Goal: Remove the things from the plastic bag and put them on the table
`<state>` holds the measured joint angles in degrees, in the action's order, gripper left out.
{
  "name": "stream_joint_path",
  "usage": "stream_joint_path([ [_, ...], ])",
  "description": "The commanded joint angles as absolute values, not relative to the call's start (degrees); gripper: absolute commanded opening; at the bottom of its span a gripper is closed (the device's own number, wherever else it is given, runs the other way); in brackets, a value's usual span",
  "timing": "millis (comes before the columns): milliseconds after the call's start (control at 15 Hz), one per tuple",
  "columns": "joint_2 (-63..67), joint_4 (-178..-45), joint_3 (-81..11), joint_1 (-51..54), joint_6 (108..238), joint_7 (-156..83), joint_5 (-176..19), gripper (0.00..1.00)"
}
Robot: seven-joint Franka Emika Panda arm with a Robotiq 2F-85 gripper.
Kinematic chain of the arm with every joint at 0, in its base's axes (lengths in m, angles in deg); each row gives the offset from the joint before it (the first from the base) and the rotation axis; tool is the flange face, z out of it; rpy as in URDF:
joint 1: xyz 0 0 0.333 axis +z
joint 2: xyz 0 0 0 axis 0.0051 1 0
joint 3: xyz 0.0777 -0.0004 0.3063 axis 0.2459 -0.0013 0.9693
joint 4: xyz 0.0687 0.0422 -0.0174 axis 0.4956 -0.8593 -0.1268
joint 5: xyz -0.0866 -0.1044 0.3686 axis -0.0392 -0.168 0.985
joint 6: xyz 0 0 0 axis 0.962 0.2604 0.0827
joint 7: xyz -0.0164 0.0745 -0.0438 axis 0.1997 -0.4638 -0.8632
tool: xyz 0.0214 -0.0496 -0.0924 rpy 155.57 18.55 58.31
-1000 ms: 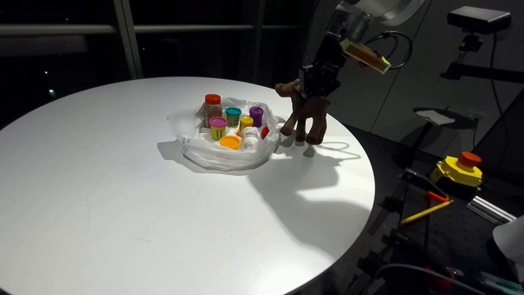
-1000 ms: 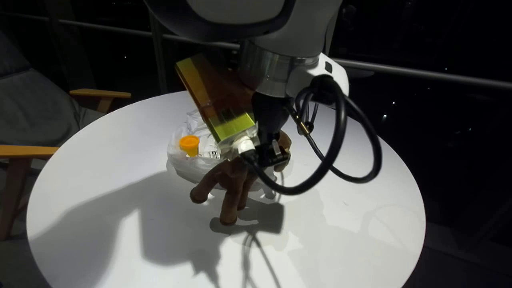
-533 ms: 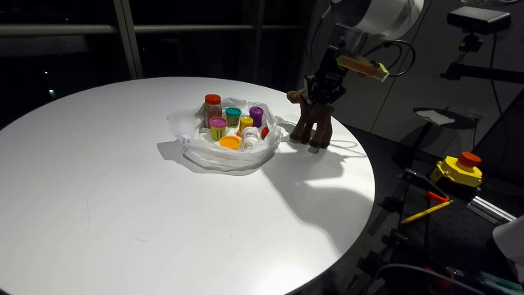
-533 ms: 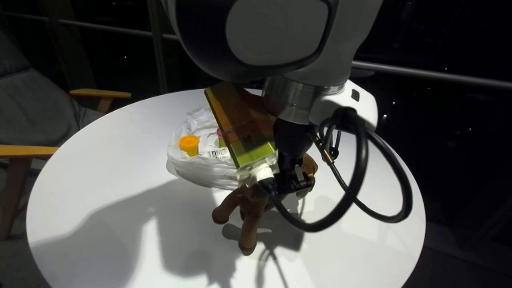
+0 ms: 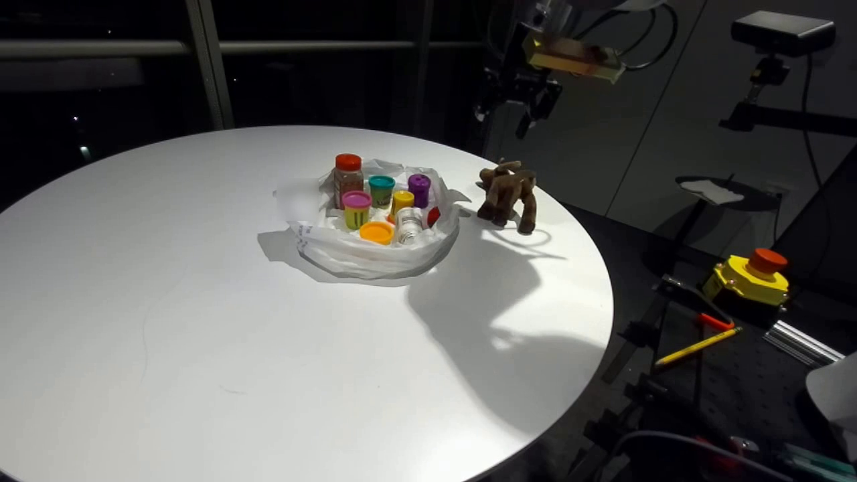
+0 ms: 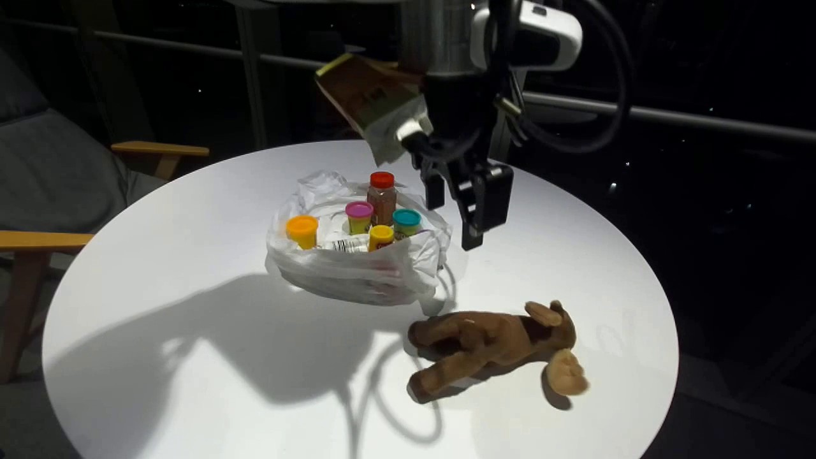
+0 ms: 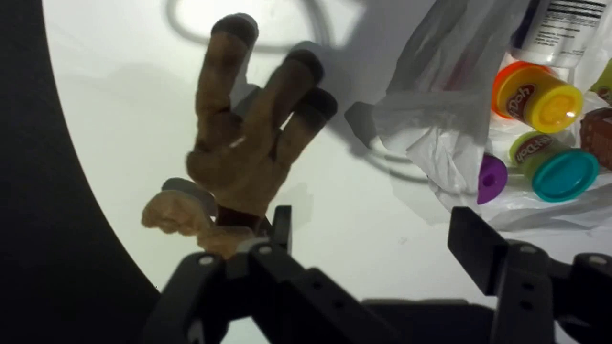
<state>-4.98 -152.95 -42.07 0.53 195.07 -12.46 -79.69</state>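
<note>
A white plastic bag stands opened out on the table. Inside it are several small tubs, among them an orange-lidded tub, a teal-lidded tub and a yellow-lidded tub. A red-lidded jar, a white bottle and a purple tub share the bag. The brown stuffed animal lies on its side on the table, just beside the bag. Above the table, my gripper is open, fingers wide apart, holding nothing. In both exterior views it hangs higher than the toy.
The round table's edge passes close to the toy in the wrist view. A chair with wooden arms stands beyond the table. Off the table are a yellow box with a red button and a mounted camera.
The stuffed animal was in my gripper, legs near the table. Now my gripper has opened and risen off it, and the toy has toppled onto its side. The bag and its contents look unmoved.
</note>
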Motion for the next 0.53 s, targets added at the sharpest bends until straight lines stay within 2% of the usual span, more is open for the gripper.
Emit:
stream_joint_path([
  [0, -7.5, -149.7, -41.7, 4.2, 190.0, -3.4, -89.3, 1.0],
  [467, -2.6, -138.9, -31.7, 6.5, 176.0, -7.8, -81.0, 1.0],
])
